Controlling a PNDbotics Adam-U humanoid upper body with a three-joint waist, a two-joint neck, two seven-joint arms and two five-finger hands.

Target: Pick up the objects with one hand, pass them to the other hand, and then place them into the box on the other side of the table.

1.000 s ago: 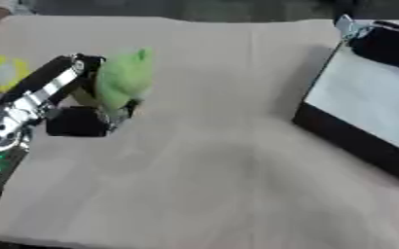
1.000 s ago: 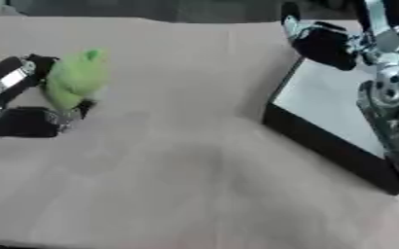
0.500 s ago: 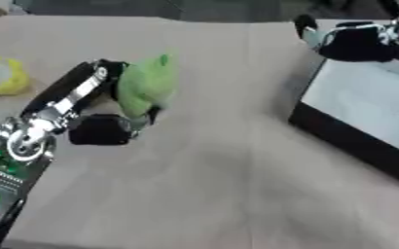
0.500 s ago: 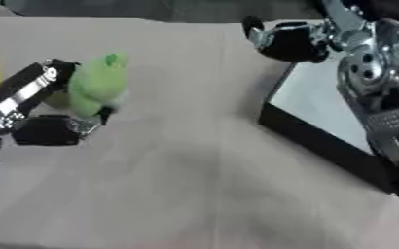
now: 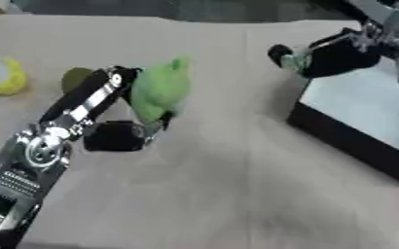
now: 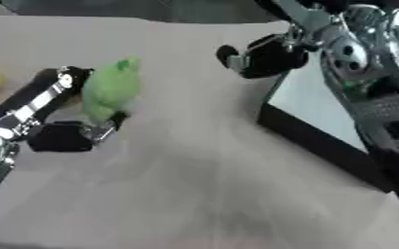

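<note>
The left hand (image 5: 122, 121) comes in from about 7 o'clock, its black and silver forearm slanting up across the beige-covered counter (image 5: 228, 194). Its fingers (image 5: 115, 136) are curled round a light green soft object (image 5: 160, 92), with the thumb side dark below it; the object sits left of centre, near 10 o'clock, and whether it is lifted off the counter or resting on it I cannot tell.

The right hand (image 6: 267, 56) reaches in from 1 o'clock, near the top of the scene. Its dark fingers (image 6: 230, 53) point toward the green object, well apart from it; how far apart or together they are I cannot tell through the blur.

The box (image 5: 348, 141), black-walled with a pale inside, lies at 3 o'clock under the right arm, its near corner beside the right hand.

At 9 o'clock, by the left edge, a yellow object (image 5: 0, 75) lies on the counter, with a small olive-coloured round shape (image 5: 75, 78) just beside the left arm.
</note>
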